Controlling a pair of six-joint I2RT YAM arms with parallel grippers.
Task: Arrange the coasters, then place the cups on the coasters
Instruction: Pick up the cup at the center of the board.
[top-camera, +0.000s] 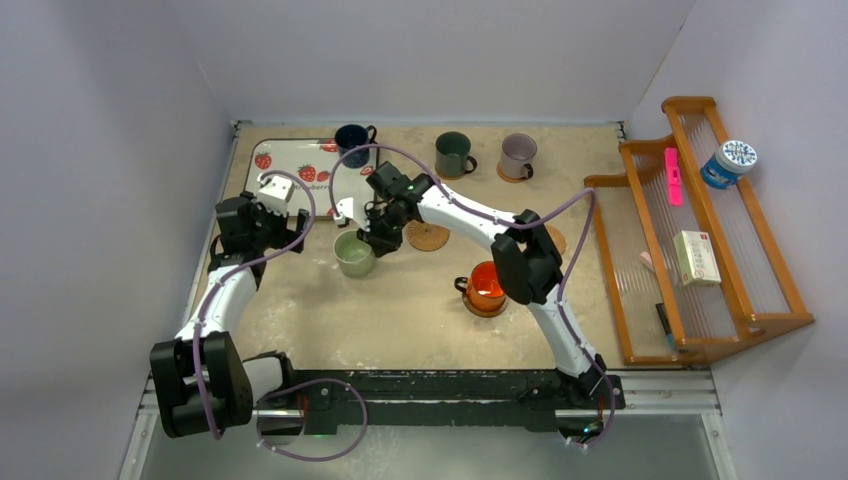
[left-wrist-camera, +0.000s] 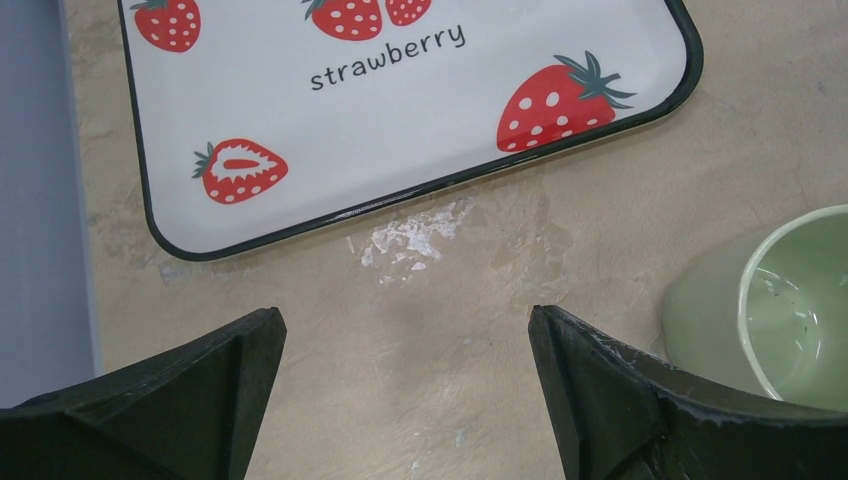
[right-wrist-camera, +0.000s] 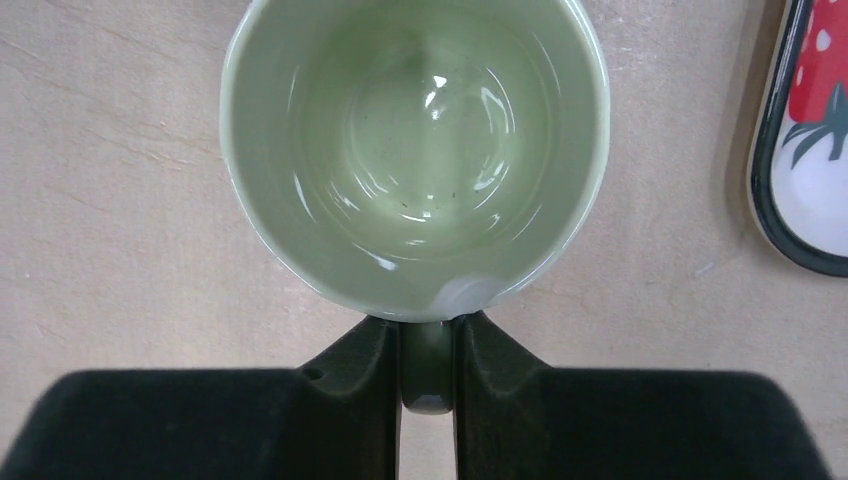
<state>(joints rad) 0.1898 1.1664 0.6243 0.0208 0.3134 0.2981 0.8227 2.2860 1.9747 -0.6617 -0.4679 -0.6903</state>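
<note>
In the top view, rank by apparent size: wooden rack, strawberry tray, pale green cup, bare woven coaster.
1. wooden rack
2. strawberry tray, partly covered
3. pale green cup and woven coaster: look about alike, unranked

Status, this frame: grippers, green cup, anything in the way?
Right gripper shut on pale green cup, by handle. Left gripper open, empty, near strawberry tray. Woven coaster nearby bare, nothing blocking.

Top view high overhead, whole scene; wrist views close, downward, sharing pale green cup (right-wrist-camera: 415, 150), tray (left-wrist-camera: 420, 135).

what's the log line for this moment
right gripper: shut on pale green cup handle | left gripper: open | stage: grasping cup
</note>
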